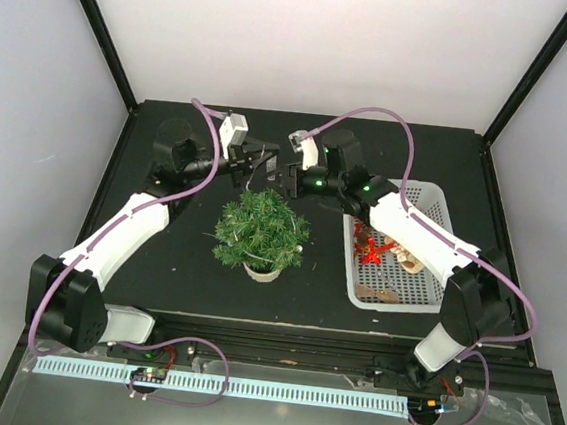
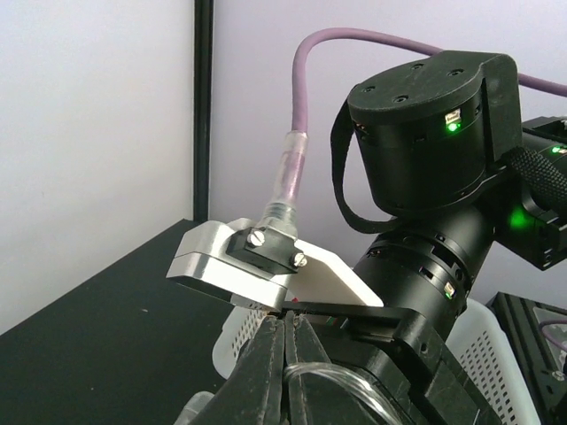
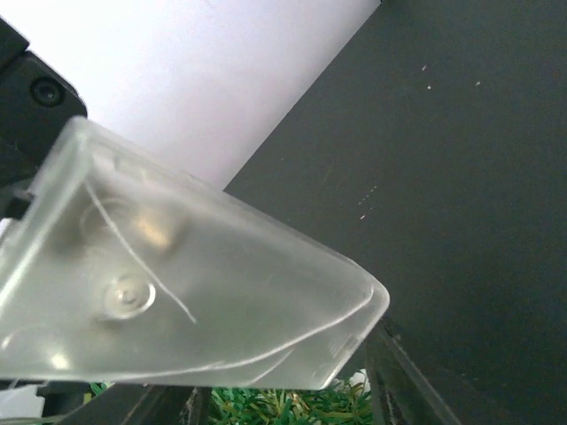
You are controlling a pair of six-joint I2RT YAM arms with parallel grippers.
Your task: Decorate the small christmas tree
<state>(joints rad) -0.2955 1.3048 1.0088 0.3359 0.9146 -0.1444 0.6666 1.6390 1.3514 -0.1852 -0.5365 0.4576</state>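
Both arms reach in over the middle of the tabletop [image 1: 167, 272], toward its far edge, tools nearly tip to tip above the tree.

- small christmas tree [image 1: 262, 229]: upright in its cream pot [image 1: 261, 269], about centre of the table, slightly toward the near edge. Both grippers sit just past its far side, above the needles. Can't tell from the overhead view whether either one touches them.
- left gripper [image 1: 258, 162]: comes in from the left. In the left wrist view its fingers [image 2: 270, 363] are pressed together with only a hairline slit between them. A clear, silvery strand shows at their tips, looping off to the right.
- right gripper [image 1: 285, 176]: comes in from the right, facing the left one. The right wrist view is mostly blocked by a translucent plastic piece [image 3: 195, 292] with a thin white thread [image 3: 133, 257] across it, and green needles show under its lower edge. Can't tell whether this tool is open or closed, or whether it grips that piece.
- The left wrist camera looks straight at the right arm's wrist: silver camera mount [image 2: 221, 261], purple cable [image 2: 301, 97], green LEDs lit.
- white mesh basket [image 1: 436, 192]: by the right edge, under the right forearm. It holds a red ornament [image 1: 371, 246] and some beige ones, too small to identify.
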